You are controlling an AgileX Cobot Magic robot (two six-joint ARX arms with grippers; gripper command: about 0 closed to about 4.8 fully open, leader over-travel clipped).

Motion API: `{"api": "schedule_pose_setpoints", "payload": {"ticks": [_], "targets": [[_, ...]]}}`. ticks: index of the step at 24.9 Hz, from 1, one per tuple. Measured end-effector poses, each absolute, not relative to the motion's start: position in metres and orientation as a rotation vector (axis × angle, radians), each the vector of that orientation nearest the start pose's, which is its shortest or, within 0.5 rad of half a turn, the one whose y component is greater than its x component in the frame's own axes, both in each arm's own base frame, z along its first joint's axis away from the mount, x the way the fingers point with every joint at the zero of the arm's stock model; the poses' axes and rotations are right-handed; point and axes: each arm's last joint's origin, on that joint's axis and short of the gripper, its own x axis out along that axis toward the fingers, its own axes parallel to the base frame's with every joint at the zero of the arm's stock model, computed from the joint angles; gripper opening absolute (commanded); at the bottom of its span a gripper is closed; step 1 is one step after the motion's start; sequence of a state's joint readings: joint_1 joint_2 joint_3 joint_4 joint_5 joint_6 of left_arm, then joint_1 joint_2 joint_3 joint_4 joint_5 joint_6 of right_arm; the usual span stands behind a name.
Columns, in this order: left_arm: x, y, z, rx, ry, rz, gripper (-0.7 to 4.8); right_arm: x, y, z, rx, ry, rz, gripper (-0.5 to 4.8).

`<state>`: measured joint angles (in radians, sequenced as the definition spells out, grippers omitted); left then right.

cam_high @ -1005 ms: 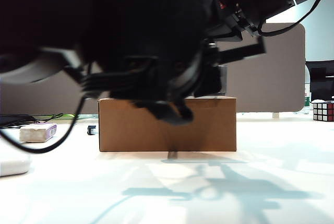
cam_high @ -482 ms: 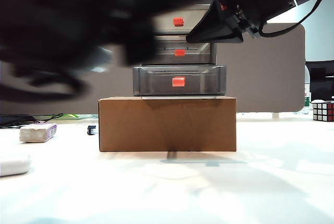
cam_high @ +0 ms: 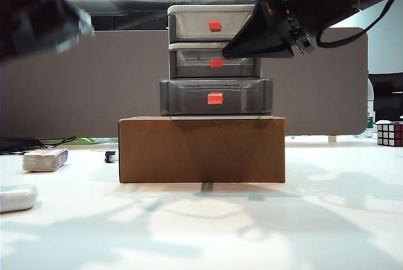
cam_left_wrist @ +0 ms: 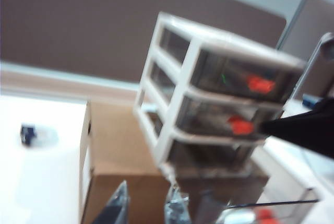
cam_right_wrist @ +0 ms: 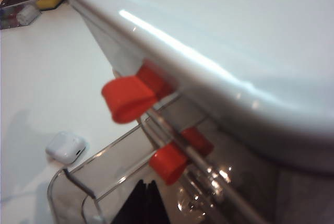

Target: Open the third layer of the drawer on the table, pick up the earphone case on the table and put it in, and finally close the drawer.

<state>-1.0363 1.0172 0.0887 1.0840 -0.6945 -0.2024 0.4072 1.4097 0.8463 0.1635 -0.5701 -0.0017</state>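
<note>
From the exterior camera, the drawer (cam_high: 215, 59) stood on a brown cardboard box (cam_high: 201, 149) at the middle of the table (cam_high: 208, 232). The third layer (cam_high: 216, 97) stuck out toward the camera beyond the two tiers above it. The earphone case (cam_high: 17, 197) lay on the table at about eight o'clock from the box, well apart from it, at the frame's left edge. A whitish block with a purple edge (cam_high: 45, 159) sat farther back on that side. The right gripper (cam_high: 234, 49) reached in from two o'clock, its dark fingers together in a point just beside the middle tier's handle. The left arm showed only as a dark blur at ten o'clock.

In the left wrist camera, the left gripper (cam_left_wrist: 148, 209) hung in front of the box and to its left, its fingertips (cam_left_wrist: 119, 203) a little apart with nothing between them.

In the right wrist camera, the right gripper's tips (cam_right_wrist: 142, 192) lay pressed together, gripping nothing, over the pulled-out tray. The case (cam_right_wrist: 66, 147) rested on the table beyond it.
</note>
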Motion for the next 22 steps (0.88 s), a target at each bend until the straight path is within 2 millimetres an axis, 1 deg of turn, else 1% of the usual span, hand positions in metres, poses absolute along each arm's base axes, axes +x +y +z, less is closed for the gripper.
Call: {"api": "schedule_pose_setpoints", "payload": {"ticks": [1, 2, 3, 6, 8, 10, 12, 14, 15, 16, 17, 18, 20, 22], "targets": [[0.110, -0.127, 0.180, -0.325, -0.017, -0.366, 0.89, 0.270, 0.134, 0.247, 0.034, 0.422, 0.967, -0.05], [0.129, -0.117, 0.179, -0.322, 0.101, -0.401, 0.88, 0.270, 0.134, 0.246, 0.037, 0.438, 0.970, -0.05], [0.138, -0.111, 0.178, -0.310, 0.167, -0.423, 0.88, 0.270, 0.134, 0.246, 0.037, 0.443, 0.971, -0.05], [0.155, -0.097, 0.180, -0.302, 0.295, -0.474, 0.87, 0.269, 0.133, 0.245, 0.039, 0.459, 0.971, -0.05], [0.167, -0.086, 0.188, -0.310, 0.344, -0.485, 0.83, 0.269, 0.133, 0.244, 0.040, 0.466, 0.971, -0.06], [0.175, -0.079, 0.197, -0.294, 0.375, -0.514, 0.83, 0.269, 0.133, 0.244, 0.040, 0.471, 0.970, -0.05], [0.179, -0.074, 0.204, -0.240, 0.436, -0.568, 0.84, 0.268, 0.133, 0.243, 0.041, 0.480, 0.970, -0.05], [0.181, -0.068, 0.209, -0.122, 0.530, -0.601, 0.90, 0.268, 0.133, 0.242, 0.042, 0.489, 0.970, -0.05], [0.180, -0.066, 0.209, -0.063, 0.570, -0.608, 1.44, 0.268, 0.133, 0.242, 0.042, 0.491, 0.969, -0.05], [0.176, -0.064, 0.208, 0.081, 0.646, -0.637, 1.79, 0.268, 0.133, 0.242, 0.042, 0.491, 0.969, -0.05], [0.173, -0.063, 0.206, 0.144, 0.671, -0.655, 2.11, 0.268, 0.133, 0.242, 0.042, 0.491, 0.969, -0.05], [0.169, -0.062, 0.202, 0.286, 0.708, -0.682, 2.20, 0.268, 0.133, 0.242, 0.042, 0.491, 0.969, -0.06], [0.166, -0.058, 0.198, 0.448, 0.740, -0.685, 2.20, 0.268, 0.133, 0.242, 0.042, 0.492, 0.969, -0.05], [0.164, -0.056, 0.195, 0.546, 0.760, -0.661, 2.20, 0.268, 0.133, 0.242, 0.042, 0.493, 0.969, -0.05]]}}
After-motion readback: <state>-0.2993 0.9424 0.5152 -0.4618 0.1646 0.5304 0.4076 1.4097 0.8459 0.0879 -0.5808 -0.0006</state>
